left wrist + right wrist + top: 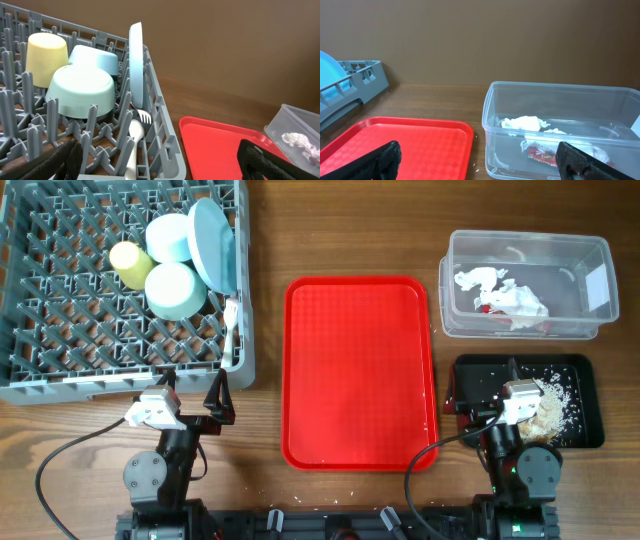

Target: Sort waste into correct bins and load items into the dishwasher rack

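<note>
The job looks all but finished. The dishwasher rack (70, 320) sits at the desk's (270, 230) far left. It holds the yellow cup (128, 262), the pale blue bowl (168, 237) and the pale green bowl (176, 290), all mouth-down in a cluster. The pale blue plate (213, 246) stands on edge beside them. The white fork (144, 117) and spoon (134, 137) are slotted along the rack's right wall, just in front of the plate. On the far right, the clear tub (590, 255) contains the crumpled napkins (495, 285) and the red-and-white wrapper (542, 156). The black tray (470, 375) in front of it holds the beige food scraps (555, 405). The red serving tray (360, 370) in the middle lies bare. A few pale specks show by its right edge, too small to identify. The left end effector (193, 392) is raised near the rack's front corner with its fingers spread wide and nothing between them. The right end effector (477, 150) sits over the black tray, equally wide apart and empty. Judging by this, nothing obvious is left to sort or load, apart from any stray crumbs.
</note>
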{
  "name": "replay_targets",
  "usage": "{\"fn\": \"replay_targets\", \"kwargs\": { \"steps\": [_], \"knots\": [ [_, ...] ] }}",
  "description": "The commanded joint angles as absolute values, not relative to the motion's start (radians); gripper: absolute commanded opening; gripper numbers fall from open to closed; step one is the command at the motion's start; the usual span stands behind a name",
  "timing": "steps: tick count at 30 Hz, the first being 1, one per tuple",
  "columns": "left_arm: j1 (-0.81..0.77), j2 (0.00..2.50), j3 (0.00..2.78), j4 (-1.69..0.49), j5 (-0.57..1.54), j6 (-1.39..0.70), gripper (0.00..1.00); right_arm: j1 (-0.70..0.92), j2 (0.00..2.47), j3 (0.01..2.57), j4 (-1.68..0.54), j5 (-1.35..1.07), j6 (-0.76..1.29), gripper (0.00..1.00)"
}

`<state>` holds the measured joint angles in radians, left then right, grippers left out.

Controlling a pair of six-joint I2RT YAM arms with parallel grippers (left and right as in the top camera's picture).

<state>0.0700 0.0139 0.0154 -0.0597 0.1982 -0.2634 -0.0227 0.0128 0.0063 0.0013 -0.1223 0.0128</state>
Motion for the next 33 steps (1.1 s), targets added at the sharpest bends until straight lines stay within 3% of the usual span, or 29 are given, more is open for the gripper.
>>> {"fn": "replay_targets", "kwargs": {
  "steps": [1, 10, 18, 33],
  "knots": [
    [0.069, 0.004, 0.006, -0.059, 0.185, -0.242, 1.00, -0.028, 0.004, 0.005, 0.006, -0.109, 0.001, 1.00],
    [0.060, 0.004, 0.006, -0.059, 0.185, -0.242, 1.00, -0.028, 0.004, 0.005, 0.006, -0.109, 0.000, 1.00],
    [-0.051, 0.004, 0.006, -0.059, 0.185, -0.242, 1.00, -0.028, 0.004, 0.005, 0.006, -0.109, 0.001, 1.00],
    [-0.051, 0.004, 0.006, -0.059, 0.185, -0.242, 1.00, -0.028, 0.005, 0.005, 0.006, -0.109, 0.001, 1.00]
  ]
}}
